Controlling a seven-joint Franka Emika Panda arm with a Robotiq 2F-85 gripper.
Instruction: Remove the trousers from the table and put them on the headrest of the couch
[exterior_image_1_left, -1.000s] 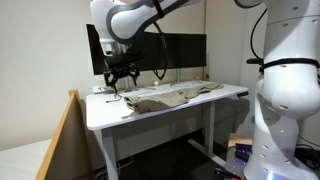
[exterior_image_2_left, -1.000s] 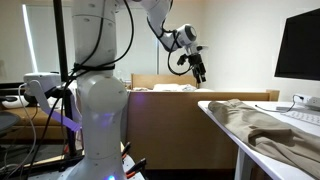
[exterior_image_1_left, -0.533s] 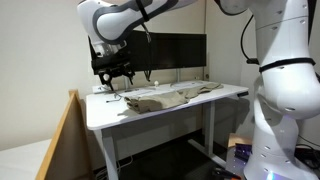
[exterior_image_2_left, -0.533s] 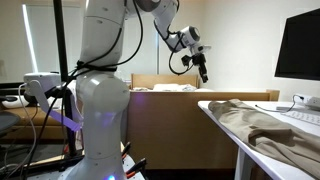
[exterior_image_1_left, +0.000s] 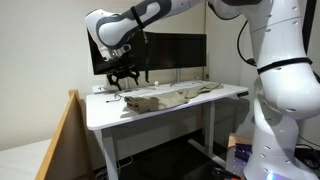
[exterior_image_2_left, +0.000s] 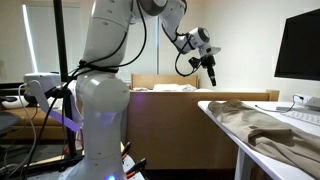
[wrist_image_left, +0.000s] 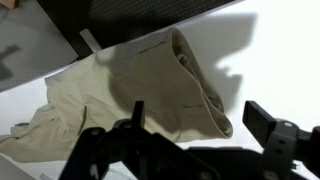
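The trousers (exterior_image_1_left: 165, 98) lie rumpled on the desk (exterior_image_1_left: 105, 118), untouched. The fingers (wrist_image_left: 264, 120) hang spread and empty above their folded end. A shallow pinch may catch only one layer, so the cloth could slip free or drag against the monitor (exterior_image_1_left: 175, 50).

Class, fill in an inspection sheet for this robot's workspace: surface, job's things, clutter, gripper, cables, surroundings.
Surface: white table, partly covered by cloth.
Job's things: trousers lie rumpled on the table; couch headrest bare.
Clutter: small white items by the monitors; unclear what.
Gripper: gripper open, above the trousers' end, holding nothing.
Cables: black cable loops along the arm.
Surroundings: white robot body beside the table.
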